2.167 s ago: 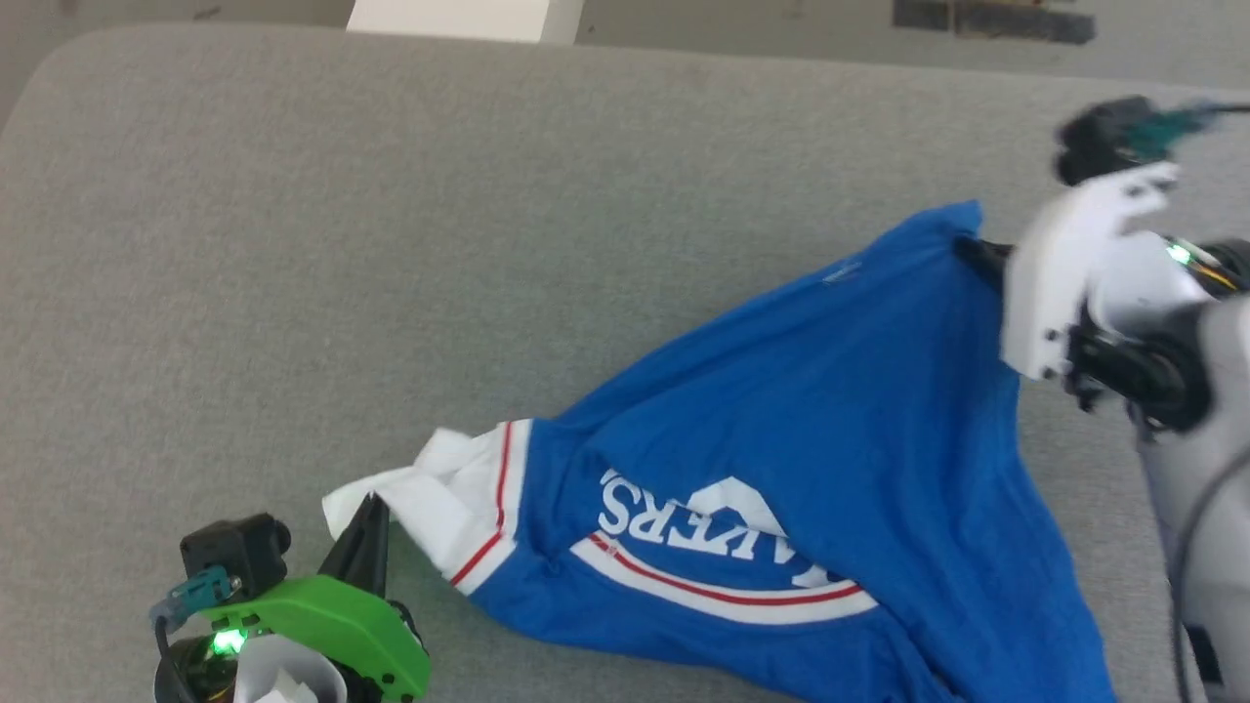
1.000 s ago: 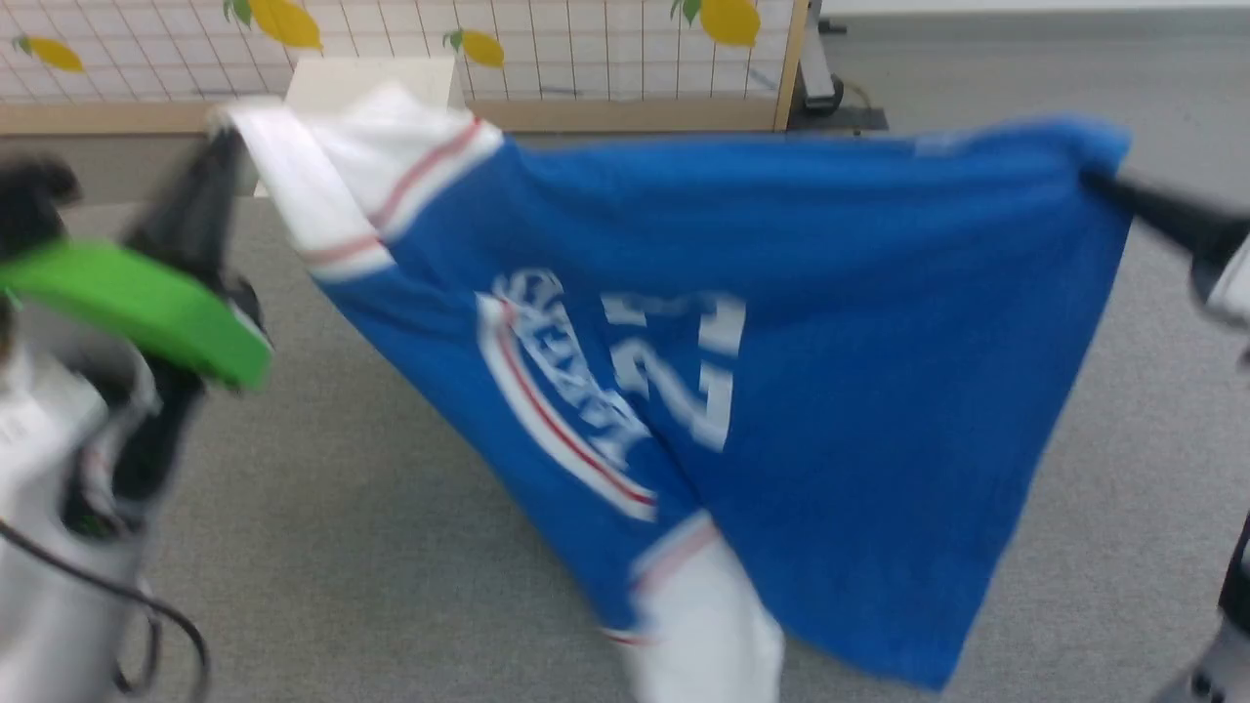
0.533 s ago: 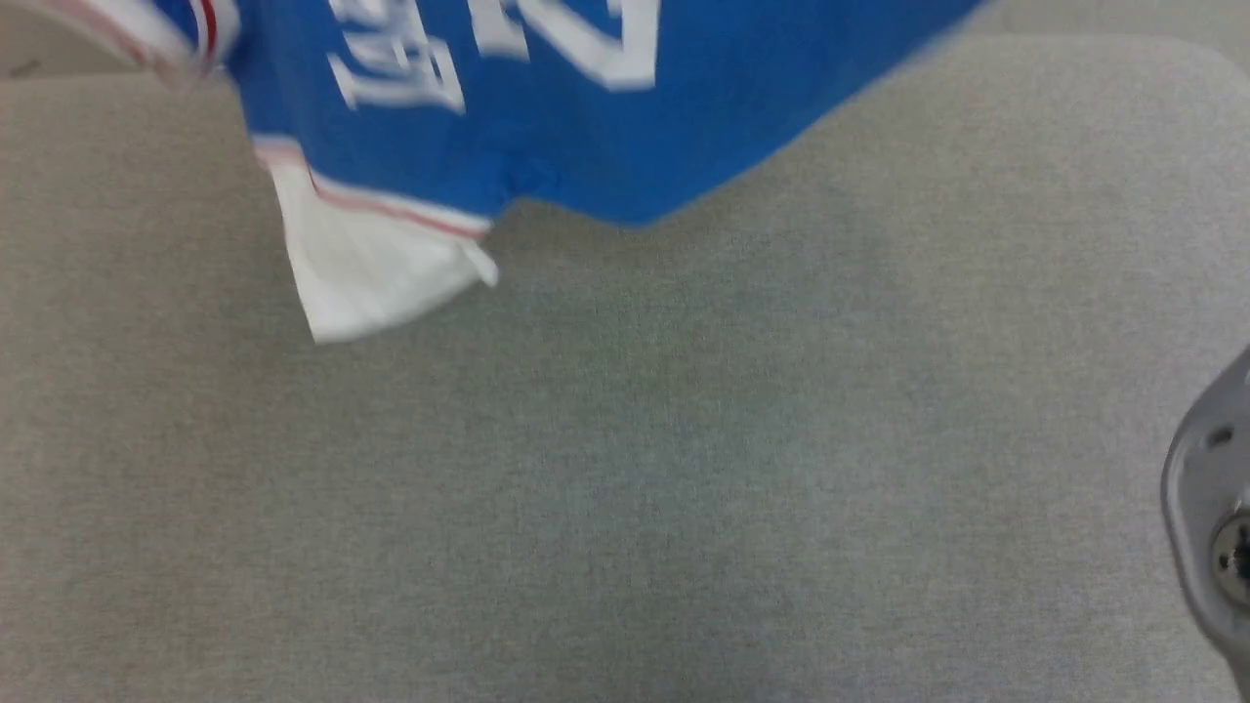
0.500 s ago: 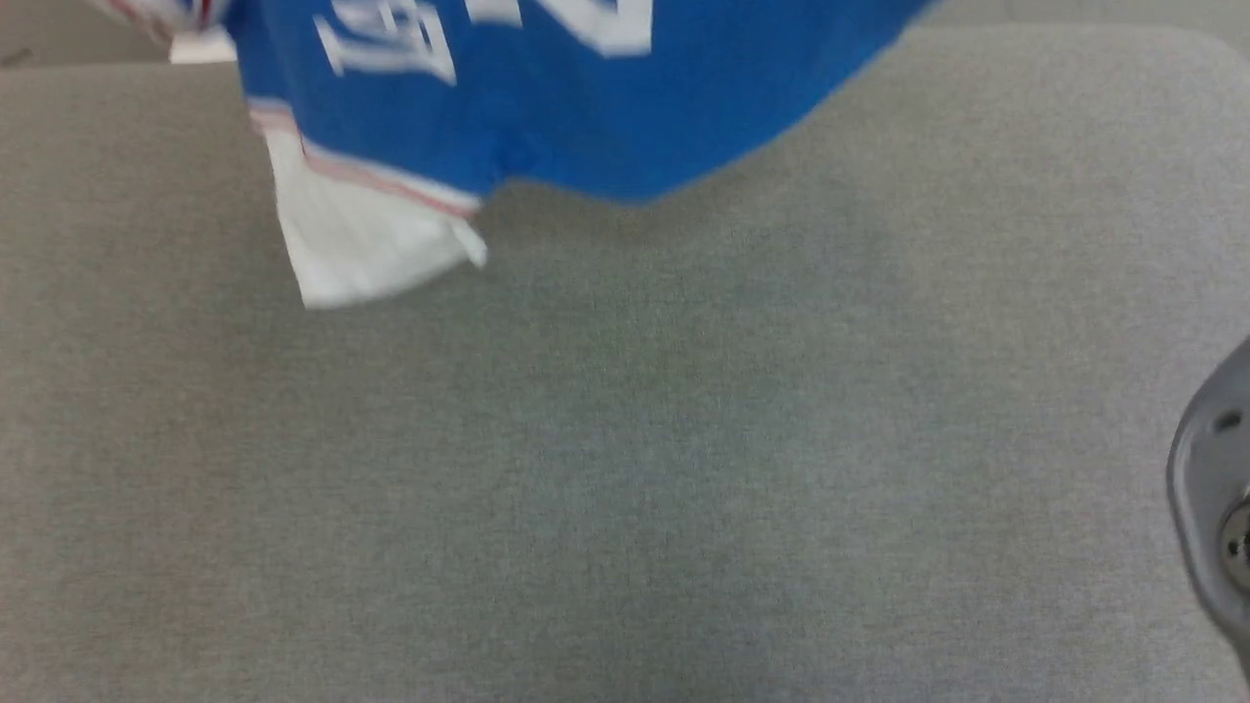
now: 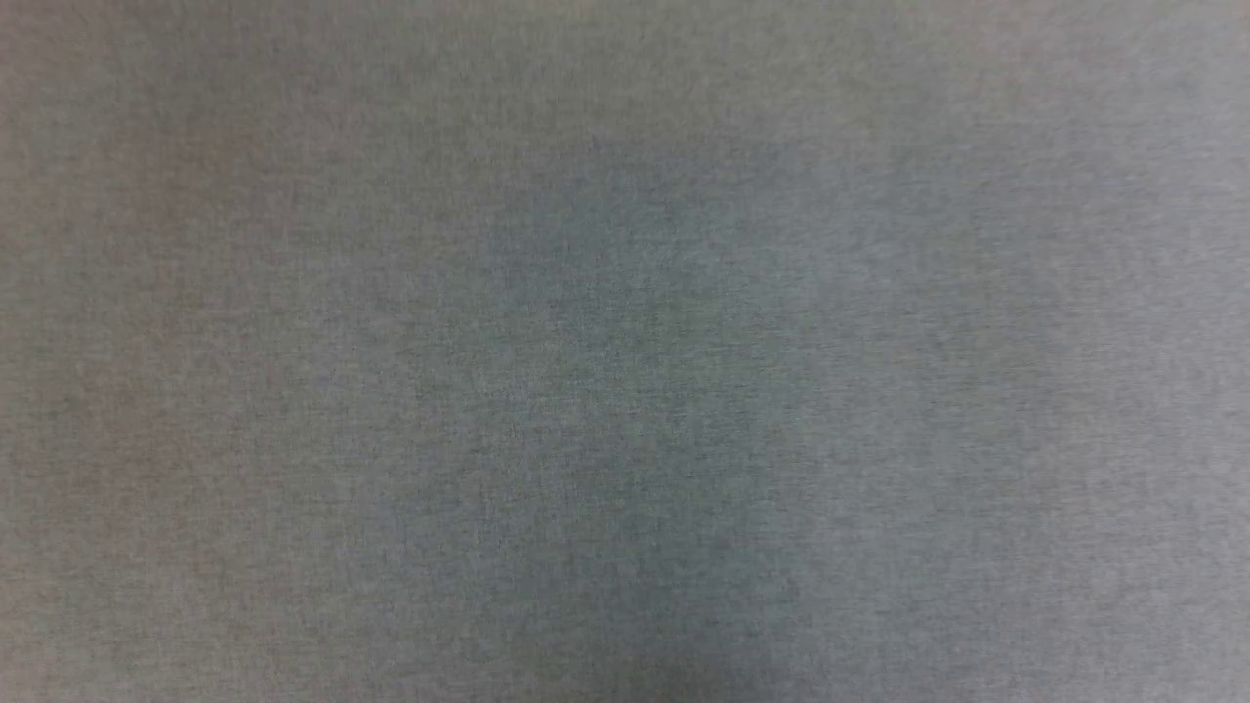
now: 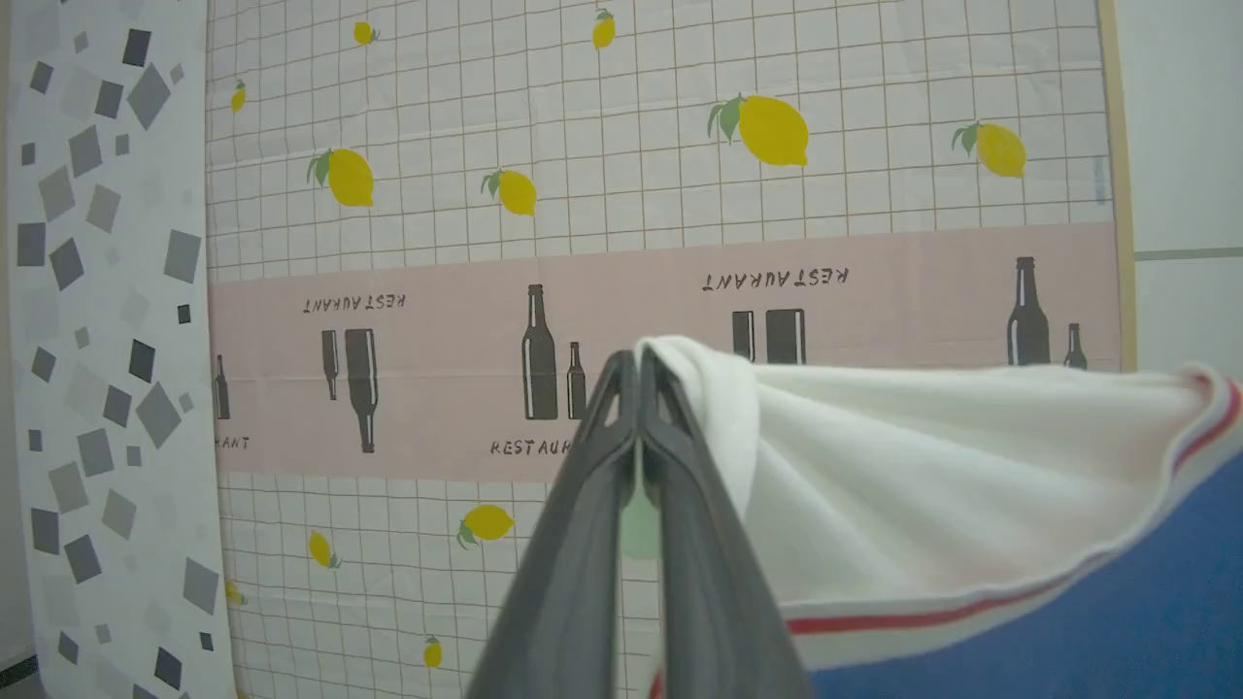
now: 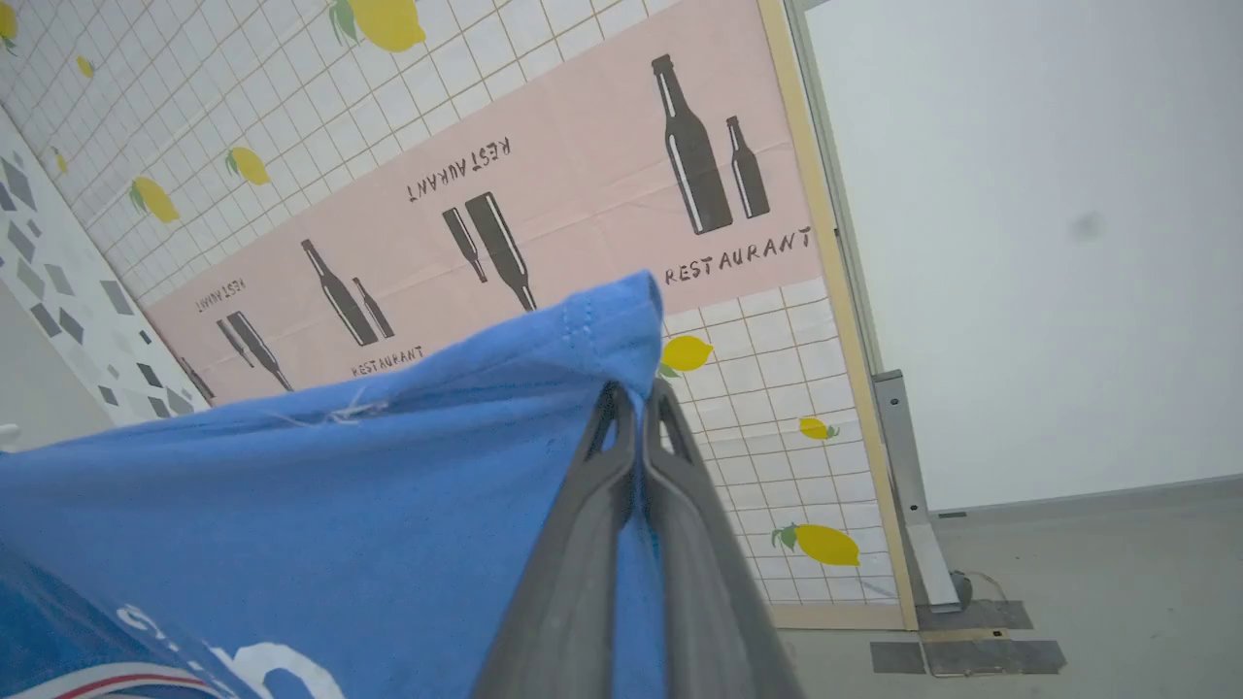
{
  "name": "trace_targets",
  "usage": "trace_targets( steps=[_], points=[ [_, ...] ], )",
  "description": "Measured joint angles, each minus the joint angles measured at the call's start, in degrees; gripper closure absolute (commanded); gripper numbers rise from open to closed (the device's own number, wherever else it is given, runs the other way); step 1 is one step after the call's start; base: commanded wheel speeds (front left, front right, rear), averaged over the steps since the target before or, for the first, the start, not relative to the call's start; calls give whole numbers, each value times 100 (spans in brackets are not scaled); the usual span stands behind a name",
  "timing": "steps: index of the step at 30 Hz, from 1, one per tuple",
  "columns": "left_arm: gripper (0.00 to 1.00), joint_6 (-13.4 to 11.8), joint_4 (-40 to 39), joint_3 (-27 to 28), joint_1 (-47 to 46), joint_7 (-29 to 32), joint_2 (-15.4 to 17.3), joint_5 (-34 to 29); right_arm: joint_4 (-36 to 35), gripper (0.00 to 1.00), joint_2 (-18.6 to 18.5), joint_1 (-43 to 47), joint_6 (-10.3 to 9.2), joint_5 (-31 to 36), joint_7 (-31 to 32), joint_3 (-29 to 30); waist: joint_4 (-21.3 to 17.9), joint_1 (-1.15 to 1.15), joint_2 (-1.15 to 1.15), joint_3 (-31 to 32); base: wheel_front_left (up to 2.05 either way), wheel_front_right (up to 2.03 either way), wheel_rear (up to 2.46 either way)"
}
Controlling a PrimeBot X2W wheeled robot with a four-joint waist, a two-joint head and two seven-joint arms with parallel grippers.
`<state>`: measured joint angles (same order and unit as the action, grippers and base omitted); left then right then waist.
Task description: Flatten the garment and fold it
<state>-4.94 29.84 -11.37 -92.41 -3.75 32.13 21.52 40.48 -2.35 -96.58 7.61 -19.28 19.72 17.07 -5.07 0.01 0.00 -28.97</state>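
Two closed grips hold the garment: the left gripper pinches its white sleeve, the right gripper a blue edge. A lemon-printed screen stands behind.

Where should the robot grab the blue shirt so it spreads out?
At two far-apart edges of the shirt, coming edge-on from each side. The left gripper is shut on the rim of the white sleeve, the right gripper on the stitched blue hem corner. Thin edges fit slim fingers, and the cloth can stretch between them.
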Motion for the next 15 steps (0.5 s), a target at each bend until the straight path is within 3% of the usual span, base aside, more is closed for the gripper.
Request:
trace_targets(
  steps=[9,10,11,15],
  points=[
    [100,442,646,-175,575,-471,-226,209,478,100,-10,369,-2,-159,-49,-13,237,0,0,-293,0,0,0],
    [100,523,709,-210,712,-523,-283,234,456,100,-16,537,-3,-189,-2,-24,285,0,0,-291,0,0,0],
    [100,778,822,-287,1113,-671,-407,339,265,100,-25,1151,-4,-355,118,-88,392,0,0,-215,0,0,0],
    [100,1022,823,-321,1817,-826,-478,630,-353,100,-33,2136,-4,-886,215,-291,483,-1,0,13,0,0,0]
  ],
)
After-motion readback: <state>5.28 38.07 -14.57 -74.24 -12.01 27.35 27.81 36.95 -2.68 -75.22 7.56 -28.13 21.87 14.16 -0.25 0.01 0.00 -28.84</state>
